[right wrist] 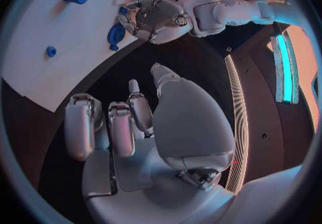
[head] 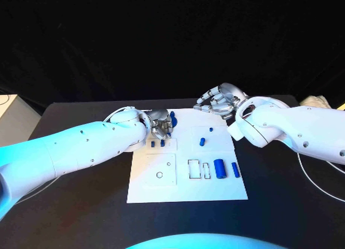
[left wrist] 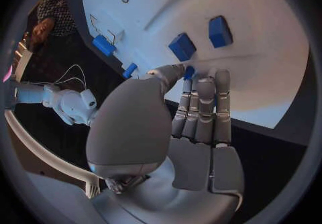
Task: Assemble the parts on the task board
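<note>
Black tabletop under dark drapery, bearing the white task board [head: 187,181] at centre. Left hand [head: 162,124] rests over the board's far-left corner, fingers curled down together; a small blue part [left wrist: 189,71] shows at its fingertips [left wrist: 201,81], apparently pinched, though the grasp is partly hidden. Right hand [head: 221,101] hovers beyond the far edge, off the board, fingers loosely curled and holding nothing. Blue parts counted in the head view: two short pegs [head: 202,140] mid-board, two cylinders [head: 219,167] standing near the right edge, about five more around the left hand, partly covered. The parts look like small rigid plastic, light and smooth, likely to slip or roll; judged best taken by a fingertip pinch across the sides.
</note>
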